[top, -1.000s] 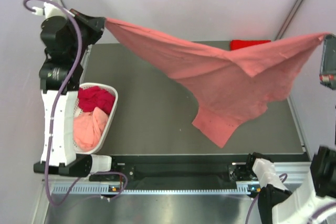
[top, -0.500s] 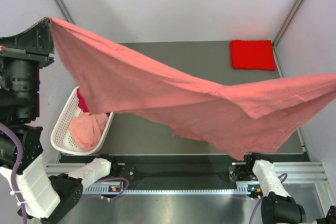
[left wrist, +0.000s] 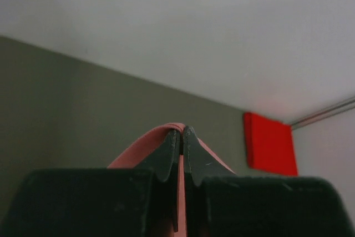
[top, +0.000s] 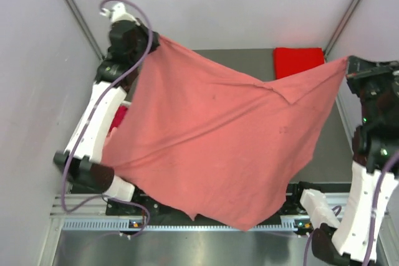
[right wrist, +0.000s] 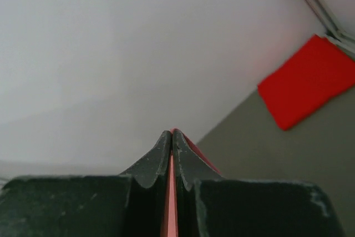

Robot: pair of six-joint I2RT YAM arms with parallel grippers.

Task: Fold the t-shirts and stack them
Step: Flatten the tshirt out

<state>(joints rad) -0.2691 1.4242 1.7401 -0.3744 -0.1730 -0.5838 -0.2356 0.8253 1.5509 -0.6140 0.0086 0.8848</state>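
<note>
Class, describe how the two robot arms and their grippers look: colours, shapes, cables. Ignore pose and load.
The left arm and right arm share white shell links joined by black cylindrical joints. A lilac cable loops along the left arm. The left gripper and right gripper have dark, matte, tapered fingers on blocky bases.

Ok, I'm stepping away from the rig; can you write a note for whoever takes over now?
Left gripper: shut on one corner of the salmon t-shirt.
Right gripper: shut on another corner.
The shirt hangs spread between them above the table.
Done: one bright red t-shirt lies folded at the far right corner.
Left: lay down, fold and stack the salmon one.
</note>
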